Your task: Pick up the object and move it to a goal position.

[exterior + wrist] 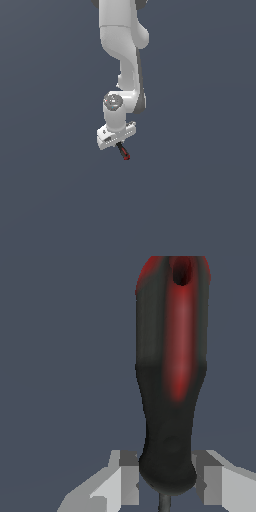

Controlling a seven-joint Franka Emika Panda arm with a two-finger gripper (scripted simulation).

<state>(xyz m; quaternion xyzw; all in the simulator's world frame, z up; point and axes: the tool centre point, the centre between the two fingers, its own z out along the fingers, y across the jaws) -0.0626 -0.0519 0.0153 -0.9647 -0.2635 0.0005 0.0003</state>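
My gripper [119, 145] pinches the black-and-red tool handle [170, 381] between both fingers [125, 476], its red end pointing away.

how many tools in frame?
1. The tool sits between the gripper fingers, red end sticking out below. Nothing else visible; the arm could hide something behind it.

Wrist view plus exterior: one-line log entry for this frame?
phase: carry | gripper: shut on tool | tool: black-red handle between fingers, red end protruding | support: none visible
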